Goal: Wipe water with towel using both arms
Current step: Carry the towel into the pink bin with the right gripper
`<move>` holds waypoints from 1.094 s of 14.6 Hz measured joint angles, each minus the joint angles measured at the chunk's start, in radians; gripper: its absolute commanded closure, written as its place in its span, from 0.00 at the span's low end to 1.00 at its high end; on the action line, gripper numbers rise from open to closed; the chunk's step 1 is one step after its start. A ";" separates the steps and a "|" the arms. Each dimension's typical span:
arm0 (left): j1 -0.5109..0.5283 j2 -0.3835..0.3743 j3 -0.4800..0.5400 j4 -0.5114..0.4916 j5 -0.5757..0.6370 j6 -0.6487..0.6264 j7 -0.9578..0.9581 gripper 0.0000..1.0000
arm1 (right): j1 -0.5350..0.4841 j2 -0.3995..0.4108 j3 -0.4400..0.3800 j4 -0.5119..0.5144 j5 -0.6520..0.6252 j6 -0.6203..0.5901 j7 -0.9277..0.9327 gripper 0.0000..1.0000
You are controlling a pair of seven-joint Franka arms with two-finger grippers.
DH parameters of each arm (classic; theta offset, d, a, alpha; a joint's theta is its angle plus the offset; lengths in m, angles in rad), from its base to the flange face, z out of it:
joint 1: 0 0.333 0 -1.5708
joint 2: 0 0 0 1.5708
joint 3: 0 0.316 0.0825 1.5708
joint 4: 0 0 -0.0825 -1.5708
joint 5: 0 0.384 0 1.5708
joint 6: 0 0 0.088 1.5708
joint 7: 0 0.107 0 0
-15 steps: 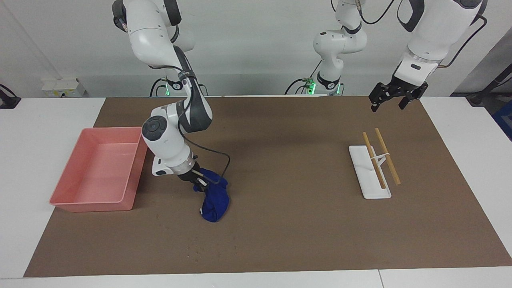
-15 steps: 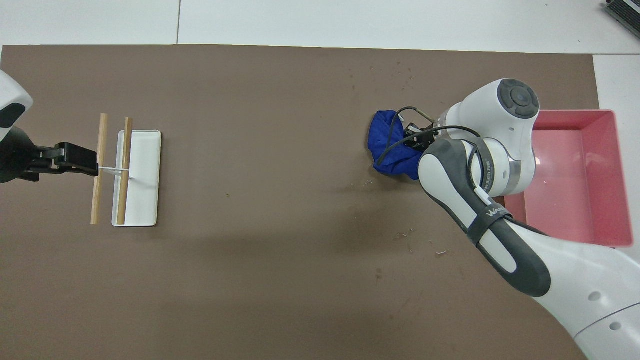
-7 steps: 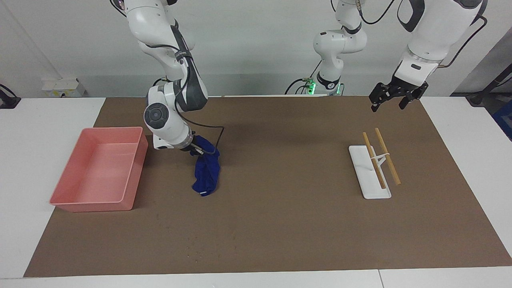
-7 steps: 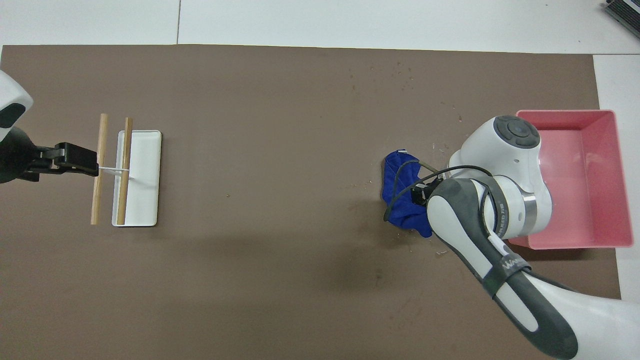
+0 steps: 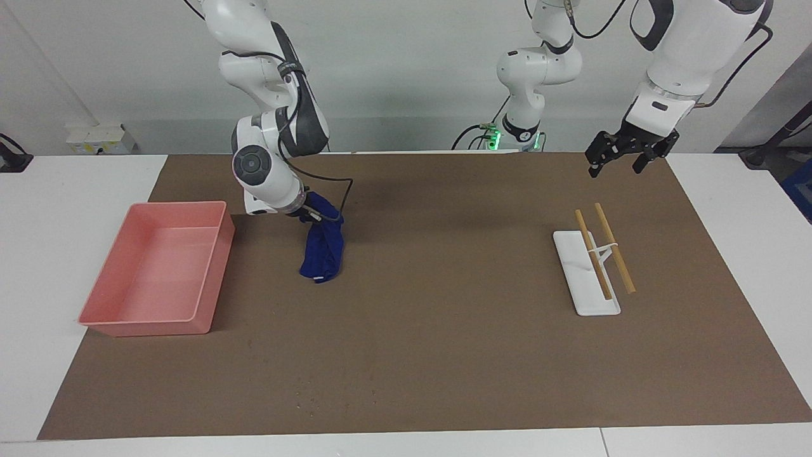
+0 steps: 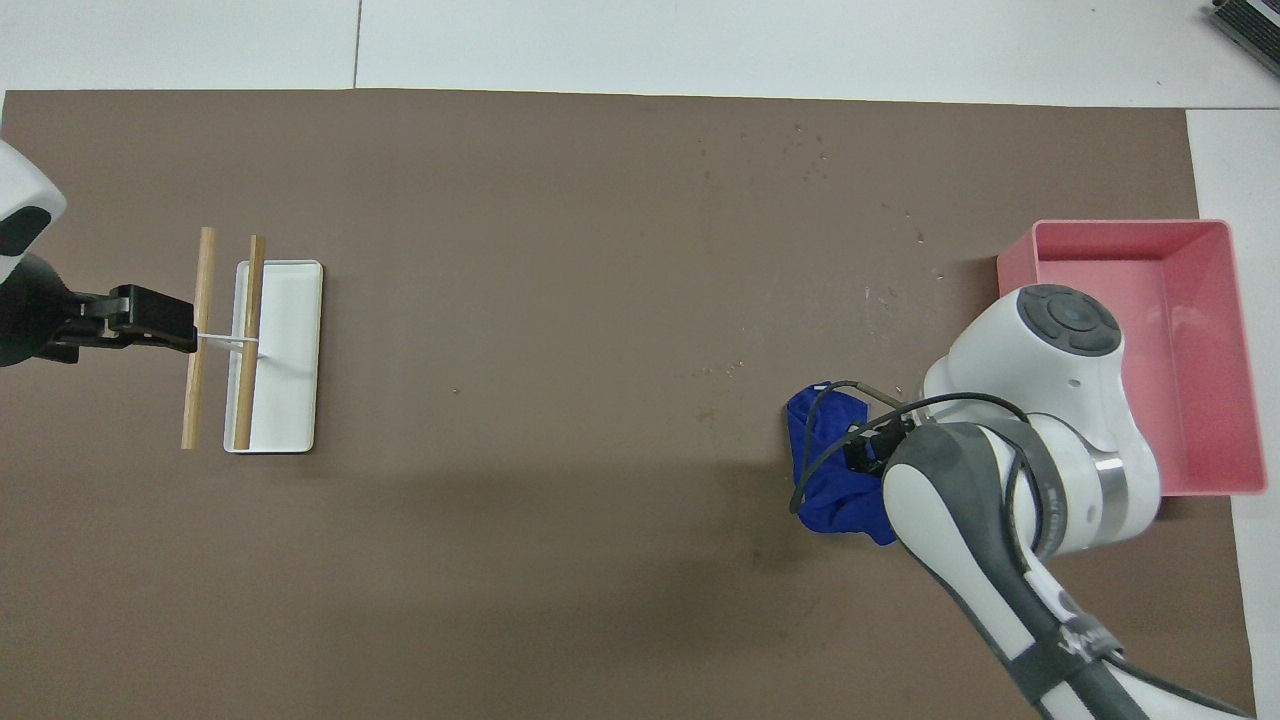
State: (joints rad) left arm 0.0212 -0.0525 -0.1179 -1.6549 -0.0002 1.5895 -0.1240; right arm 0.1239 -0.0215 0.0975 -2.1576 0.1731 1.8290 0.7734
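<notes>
**Carrying towel back toward robots, right gripper raised**

Since a sec ago the right gripper (image 5: 309,214) has pulled the blue towel (image 5: 322,251) up-frame in facing view, off the water (image 5: 317,397) specks at lower centre. Droplets remain on the brown mat (image 5: 444,355), so by my read another pass is needed. Right fingers are clamped on the towel's top; cloth hangs below them, its tip touching the mat beside the pink bin (image 5: 158,273). Left gripper (image 5: 625,155) waits upper right, fingers wide, holding nothing, over the mat near the chopstick rest (image 5: 580,279).
</notes>
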 measured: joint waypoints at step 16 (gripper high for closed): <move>0.000 0.000 0.000 0.000 0.000 0.000 0.000 0.00 | -0.513 0.006 -0.019 0.272 -0.126 0.034 -0.694 1.00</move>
State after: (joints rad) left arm 0.0212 -0.0525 -0.1179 -1.6549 -0.0002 1.5895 -0.1240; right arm -0.3889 -0.0157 0.0785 -1.8861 0.0474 1.8628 0.0797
